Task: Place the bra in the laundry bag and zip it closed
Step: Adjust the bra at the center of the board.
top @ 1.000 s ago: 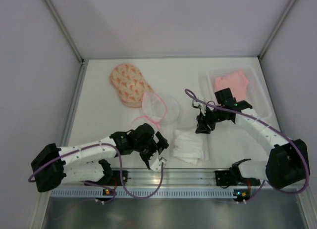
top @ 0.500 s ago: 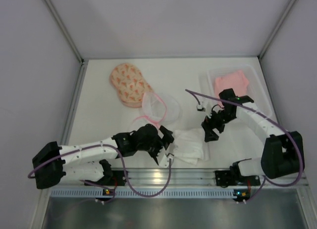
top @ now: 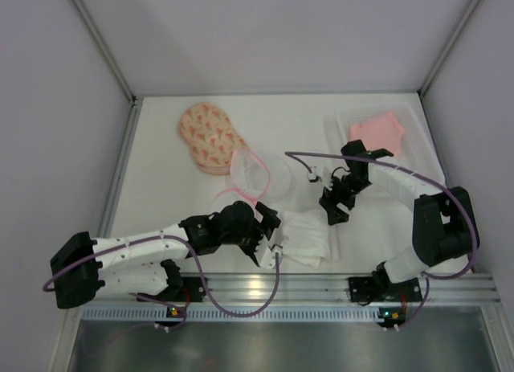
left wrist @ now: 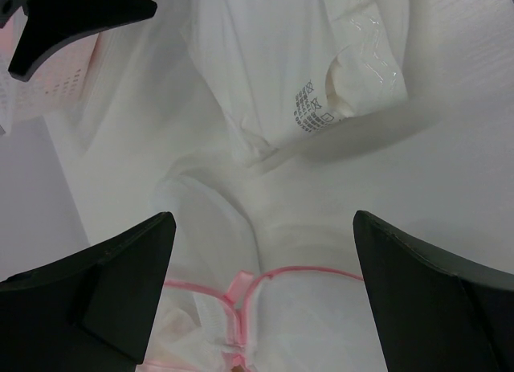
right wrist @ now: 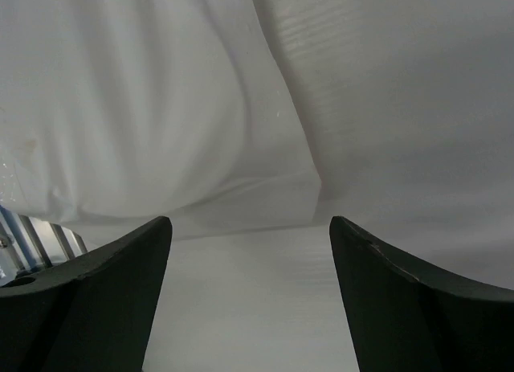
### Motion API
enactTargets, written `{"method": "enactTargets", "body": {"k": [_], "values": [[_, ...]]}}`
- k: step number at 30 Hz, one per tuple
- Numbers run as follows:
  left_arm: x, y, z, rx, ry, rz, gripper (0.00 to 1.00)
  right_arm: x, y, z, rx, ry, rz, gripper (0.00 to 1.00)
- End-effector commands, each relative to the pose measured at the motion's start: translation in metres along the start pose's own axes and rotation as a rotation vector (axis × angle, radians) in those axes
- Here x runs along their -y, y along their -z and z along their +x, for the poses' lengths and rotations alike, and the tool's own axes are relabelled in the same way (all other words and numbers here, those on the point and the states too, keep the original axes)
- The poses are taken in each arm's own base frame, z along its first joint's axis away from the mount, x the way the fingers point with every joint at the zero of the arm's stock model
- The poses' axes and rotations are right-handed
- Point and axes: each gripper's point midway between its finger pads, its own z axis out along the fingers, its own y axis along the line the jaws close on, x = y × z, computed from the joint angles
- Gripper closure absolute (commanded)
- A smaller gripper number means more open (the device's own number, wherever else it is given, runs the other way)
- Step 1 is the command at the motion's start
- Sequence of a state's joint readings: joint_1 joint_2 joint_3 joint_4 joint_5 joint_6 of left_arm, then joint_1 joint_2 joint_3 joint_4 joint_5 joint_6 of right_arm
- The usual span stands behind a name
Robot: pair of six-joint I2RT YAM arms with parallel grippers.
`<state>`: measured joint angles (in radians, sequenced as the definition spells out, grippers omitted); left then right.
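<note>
The salmon-pink cloth [top: 376,133] lies in the clear plastic tray [top: 414,151] at the back right. The peach printed item lies at the back left. My left gripper [top: 270,232] is open and empty at the left edge of a folded white cloth [top: 306,237]. In the left wrist view the left gripper [left wrist: 261,227] hangs over a pink-rimmed white mesh pouch [left wrist: 305,324]. My right gripper [top: 334,209] is open and empty, just above the cloth's right corner. In the right wrist view the right gripper [right wrist: 249,227] shows only white surface between its fingers.
The round white mesh pouch [top: 261,175] with its pink rim lies between the peach printed item and the white cloth. The white cloth carries a printed care label [left wrist: 309,115]. Grey walls close in the table on the left, back and right.
My left gripper has moved right and away from the near edge, up to the white cloth. My right arm has swung its elbow back towards the tray; its gripper stays near the cloth's right corner.
</note>
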<state>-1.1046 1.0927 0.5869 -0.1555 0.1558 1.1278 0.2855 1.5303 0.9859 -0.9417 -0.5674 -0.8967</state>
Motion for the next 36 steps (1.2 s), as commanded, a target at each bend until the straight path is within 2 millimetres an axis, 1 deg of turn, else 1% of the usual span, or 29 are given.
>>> {"method": "enactTargets", "body": {"k": [1,5,7,8,9,11,12,13,14,15,16,17,18,19,20,21,22,23,24,26,27,29,30,31,32,33,34,35,36], "values": [[-0.021,0.003,-0.012,0.034,0.009,-0.067,0.01,0.004,-0.014,-0.008,-0.019,0.169,0.049,0.19],[-0.021,0.003,-0.011,0.026,0.054,-0.070,0.01,0.010,-0.033,0.005,-0.078,0.187,0.041,0.21],[-0.023,0.004,-0.011,0.022,0.060,-0.079,0.01,0.009,-0.041,0.014,-0.106,0.192,0.014,0.31],[-0.023,0.004,-0.010,0.020,0.063,-0.078,0.01,0.008,-0.042,0.016,-0.111,0.196,0.008,0.39],[-0.024,0.004,-0.011,0.020,0.071,-0.084,0.01,0.007,-0.041,0.017,-0.114,0.202,0.004,0.58],[-0.027,0.008,-0.010,0.013,0.084,-0.100,0.01,0.003,-0.033,0.014,-0.109,0.216,0.008,0.71],[-0.028,0.009,-0.010,0.011,0.096,-0.107,0.01,0.004,-0.023,0.003,-0.082,0.239,0.034,0.83],[-0.029,0.012,-0.010,0.008,0.099,-0.115,0.01,0.002,-0.016,-0.004,-0.064,0.250,0.039,0.90],[-0.031,0.014,-0.008,-0.004,0.107,-0.129,0.01,-0.006,-0.008,-0.006,-0.067,0.244,0.028,1.00],[-0.032,0.016,-0.007,-0.011,0.126,-0.134,0.01,-0.005,0.009,-0.022,-0.030,0.271,0.065,1.00],[-0.034,0.021,-0.006,-0.020,0.134,-0.145,0.01,-0.010,0.025,-0.033,-0.003,0.285,0.082,1.00],[-0.036,0.024,-0.006,-0.022,0.142,-0.157,0.01,-0.014,0.025,-0.030,-0.011,0.273,0.065,1.00],[-0.038,0.030,-0.006,-0.024,0.149,-0.173,0.01,-0.015,0.042,-0.042,0.016,0.296,0.103,1.00],[-0.038,0.032,-0.005,-0.030,0.163,-0.179,0.01,-0.014,0.050,-0.046,0.021,0.303,0.122,1.00],[-0.037,0.035,-0.003,-0.042,0.166,-0.179,0.01,-0.019,0.058,-0.048,0.018,0.299,0.120,1.00],[-0.036,0.040,-0.002,-0.049,0.170,-0.186,0.01,-0.020,0.075,-0.063,0.050,0.339,0.160,1.00],[-0.035,0.042,-0.002,-0.047,0.192,-0.195,0.01,-0.023,0.084,-0.071,0.075,0.355,0.166,1.00],[-0.038,0.046,0.002,-0.070,0.203,-0.220,0.01,-0.027,0.091,-0.079,0.100,0.369,0.169,1.00],[-0.039,0.050,0.005,-0.079,0.214,-0.239,0.01,-0.032,0.108,-0.096,0.144,0.395,0.190,1.00],[-0.045,0.057,0.006,-0.089,0.260,-0.281,0.01,-0.045,0.118,-0.117,0.205,0.399,0.165,1.00],[-0.050,0.063,0.010,-0.109,0.280,-0.314,0.01,-0.056,0.126,-0.133,0.237,0.416,0.153,1.00],[-0.057,0.070,0.012,-0.125,0.343,-0.364,0.01,-0.073,0.135,-0.154,0.309,0.443,0.114,1.00],[-0.062,0.075,0.013,-0.129,0.361,-0.397,0.01,-0.082,0.146,-0.172,0.359,0.462,0.116,1.00],[-0.072,0.083,0.018,-0.147,0.389,-0.454,0.01,-0.092,0.152,-0.181,0.400,0.473,0.087,1.00],[-0.076,0.088,0.019,-0.144,0.426,-0.483,0.01,-0.100,0.158,-0.189,0.430,0.483,0.074,1.00],[-0.083,0.098,0.018,-0.133,0.449,-0.521,0.01,-0.111,0.174,-0.200,0.475,0.499,0.078,1.00],[-0.090,0.107,0.024,-0.145,0.476,-0.562,0.01,-0.122,0.181,-0.205,0.510,0.508,0.056,1.00],[-0.093,0.112,0.027,-0.146,0.493,-0.583,0.01,-0.128,0.188,-0.210,0.534,0.513,0.056,1.00],[-0.096,0.119,0.030,-0.146,0.519,-0.608,0.01,-0.138,0.201,-0.214,0.566,0.520,0.063,1.00]]}}
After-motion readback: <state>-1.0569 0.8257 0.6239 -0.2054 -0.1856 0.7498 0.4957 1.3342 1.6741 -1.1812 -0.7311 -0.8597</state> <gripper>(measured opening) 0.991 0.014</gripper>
